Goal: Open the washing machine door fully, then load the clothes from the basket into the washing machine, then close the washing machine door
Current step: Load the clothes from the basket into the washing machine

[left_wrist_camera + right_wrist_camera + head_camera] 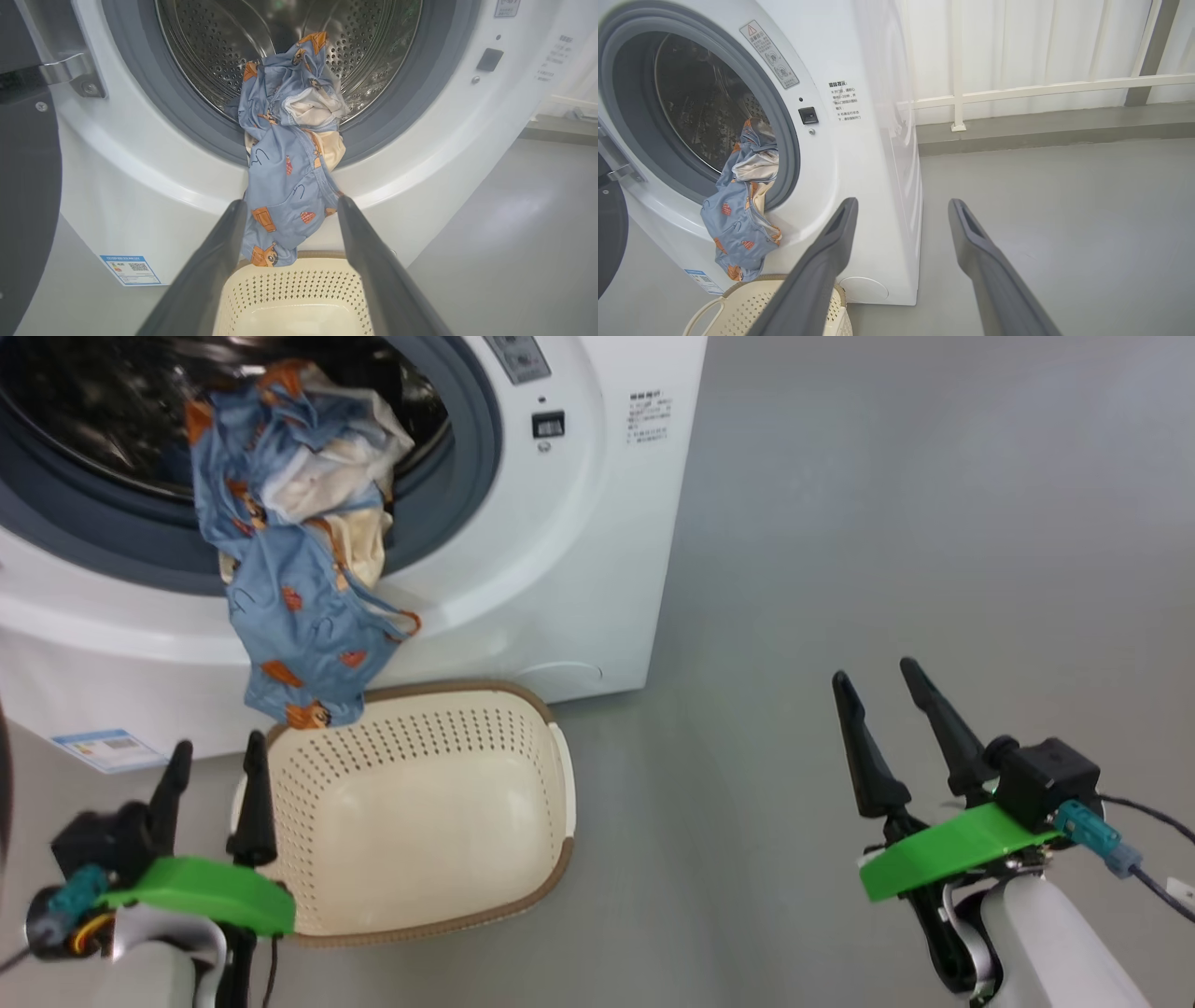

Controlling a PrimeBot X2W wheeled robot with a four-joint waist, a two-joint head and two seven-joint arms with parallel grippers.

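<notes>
Clothes (299,569) hang half out of the washer's (579,569) drum mouth, at 11 o'clock in the head view. Their blue tail dangles to the far rim of the basket (429,733) on the floor below. The door (28,186) stands open. Left claw (218,744), at 8 o'clock beside the basket, is open and holds nothing. Right claw (874,670), at 4 o'clock, likewise.
</notes>
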